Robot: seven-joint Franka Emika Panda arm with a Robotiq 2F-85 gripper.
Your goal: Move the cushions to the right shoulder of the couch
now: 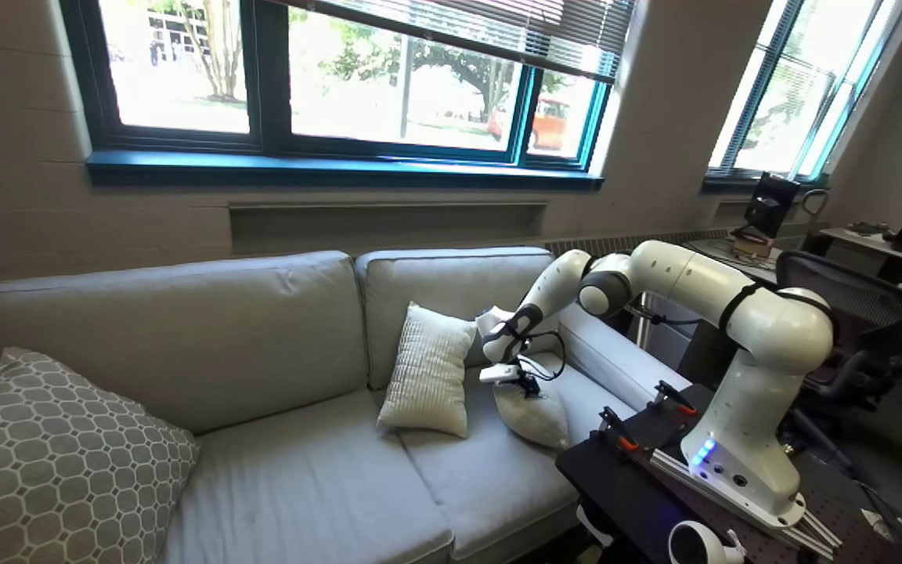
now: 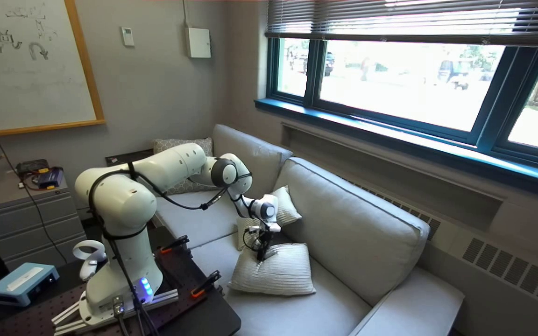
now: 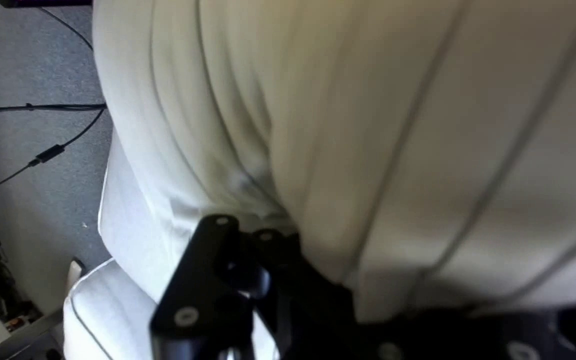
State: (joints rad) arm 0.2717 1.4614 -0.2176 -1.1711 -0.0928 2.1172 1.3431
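Note:
In both exterior views, two cream-white cushions are on the couch's seats. The ribbed cushion (image 1: 429, 374) (image 2: 289, 207) leans upright against the couch back, partly behind the arm in an exterior view. Nearer the armrest lies the held cushion (image 1: 533, 419) (image 2: 276, 275), and my gripper (image 1: 529, 385) (image 2: 263, 254) comes down on it from above. Striped fabric of this cushion (image 3: 408, 150) fills most of the wrist view, bunched between the black fingers (image 3: 203, 285); the fingertips are buried in it. The couch's right shoulder, a low padded armrest (image 1: 615, 360) (image 2: 418, 301), bears no cushion.
A larger grey lattice-patterned pillow (image 1: 67, 462) (image 2: 182, 186) rests at the couch's far end. Tall back cushions (image 1: 451, 282) rise behind the seats. The arm's black table (image 1: 615, 470) stands close to the seat front, with orange-tipped clamps (image 2: 206, 284) on its edge.

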